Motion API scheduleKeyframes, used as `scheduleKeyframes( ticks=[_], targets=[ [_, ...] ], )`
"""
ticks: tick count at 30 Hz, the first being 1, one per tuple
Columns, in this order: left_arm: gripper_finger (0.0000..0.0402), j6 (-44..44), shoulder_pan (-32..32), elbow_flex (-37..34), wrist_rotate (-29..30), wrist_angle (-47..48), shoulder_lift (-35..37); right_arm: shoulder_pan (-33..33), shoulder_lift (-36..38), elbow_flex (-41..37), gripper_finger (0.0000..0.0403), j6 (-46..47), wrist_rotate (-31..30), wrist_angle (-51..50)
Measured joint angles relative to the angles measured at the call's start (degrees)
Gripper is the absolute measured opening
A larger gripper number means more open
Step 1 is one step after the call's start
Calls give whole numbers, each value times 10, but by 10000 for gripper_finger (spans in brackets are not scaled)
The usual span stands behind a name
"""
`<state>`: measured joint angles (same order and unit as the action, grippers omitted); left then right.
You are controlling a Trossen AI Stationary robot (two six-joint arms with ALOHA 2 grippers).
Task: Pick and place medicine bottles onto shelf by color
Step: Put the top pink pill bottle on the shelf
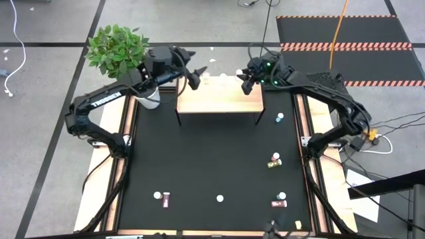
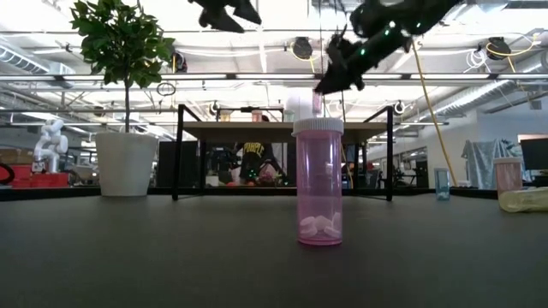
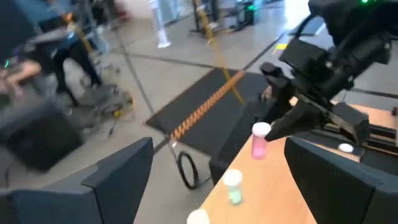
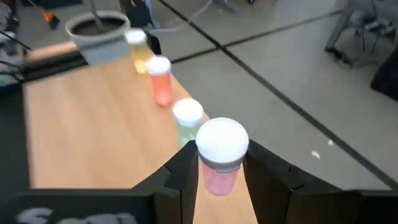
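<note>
Your medicine bottles are small translucent cylinders with white round caps. Going left to right on the black table (image 1: 212, 159): a pink one lying down near the front left (image 1: 166, 197), an upright one showing only its cap at front centre (image 1: 220, 198), a dark pink one lying at front right (image 1: 279, 204), a yellow one (image 1: 273, 162) mid-right, and a teal one (image 1: 279, 118) standing beside the shelf (image 1: 219, 101). The low view shows the centre bottle as pink with white tablets at its bottom (image 2: 318, 184).

On the light wooden shelf's far edge a row stands: yellow (image 4: 138, 50), orange-pink (image 4: 160, 79), pale green (image 4: 188, 121).

Your left gripper (image 1: 197, 73) hovers at the shelf's far left corner, beside the white plant pot (image 1: 150, 98), fingers spread and holding nothing. White lettering on that arm's forearm reads TROSSEN.

Your right gripper (image 4: 217, 168) reaches over the shelf's far right corner, pinching a pink bottle (image 4: 221, 155) upright just below its cap, next to the green one.
</note>
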<state>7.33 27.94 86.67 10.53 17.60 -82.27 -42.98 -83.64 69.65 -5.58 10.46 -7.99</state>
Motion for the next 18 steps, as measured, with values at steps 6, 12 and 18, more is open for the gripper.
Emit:
scheduleKeyframes(
  ticks=[6, 12, 18],
  targets=[
    [351, -63, 33, 0, -14, 78, 7, -21, -24, 0, 107, -1, -1, -3],
    [340, -64, 43, 0, -20, 95, 2, -27, -33, -1, 107, -6, 4, -7],
    [336, -60, 43, 0, -21, 70, 1, -27, -33, -38, 107, -10, 46, 23]
  ],
)
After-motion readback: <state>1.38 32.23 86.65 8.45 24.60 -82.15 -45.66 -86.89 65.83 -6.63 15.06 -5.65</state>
